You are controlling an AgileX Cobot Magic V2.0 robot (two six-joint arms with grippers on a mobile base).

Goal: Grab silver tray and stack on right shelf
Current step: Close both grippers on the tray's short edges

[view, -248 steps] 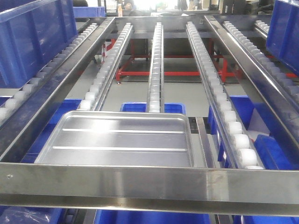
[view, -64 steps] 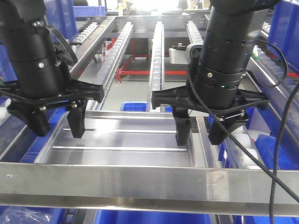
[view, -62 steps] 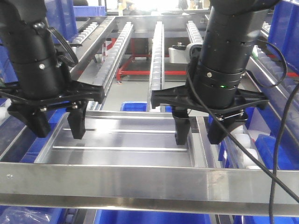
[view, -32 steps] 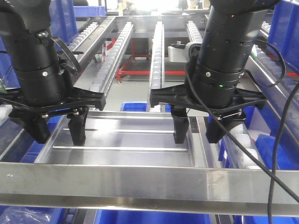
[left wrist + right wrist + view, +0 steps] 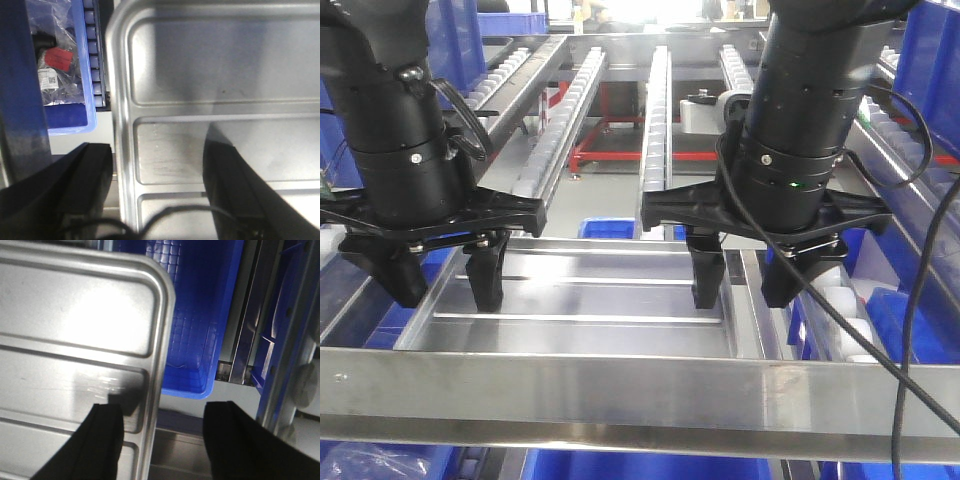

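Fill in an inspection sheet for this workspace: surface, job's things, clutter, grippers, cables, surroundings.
Surface: steel roller rack with white roller lanes and a broad front bar.
Job's things: silver tray lies flat on the rack, just behind the front bar.
Clutter: blue bins below the rack; bagged parts in one.
Grippers: left gripper and right gripper are both open, each straddling a side rim of the tray.
Cables: black cable hangs loose beside the right arm.
Surroundings: red frame beyond the rack.
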